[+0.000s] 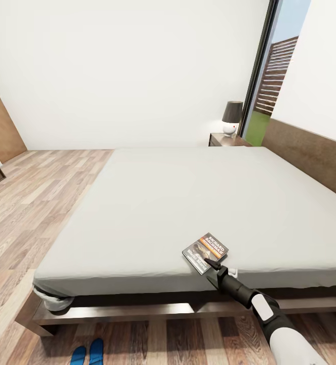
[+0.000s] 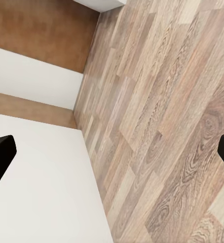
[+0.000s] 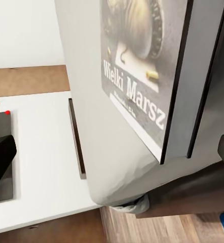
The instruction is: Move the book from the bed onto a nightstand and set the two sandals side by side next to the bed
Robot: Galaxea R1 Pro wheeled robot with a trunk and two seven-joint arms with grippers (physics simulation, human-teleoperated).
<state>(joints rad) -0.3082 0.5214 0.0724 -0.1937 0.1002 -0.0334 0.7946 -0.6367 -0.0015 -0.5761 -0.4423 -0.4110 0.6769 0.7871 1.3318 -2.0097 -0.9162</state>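
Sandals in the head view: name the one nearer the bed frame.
The right-hand sandal; its toe reaches further up toward the bed frame than the left-hand sandal beside it.

The head view looks down across the bed; the right wrist view closely shares its book.

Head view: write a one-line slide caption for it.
Right gripper reaching the book near the bed's front edge, two blue sandals on the floor below.
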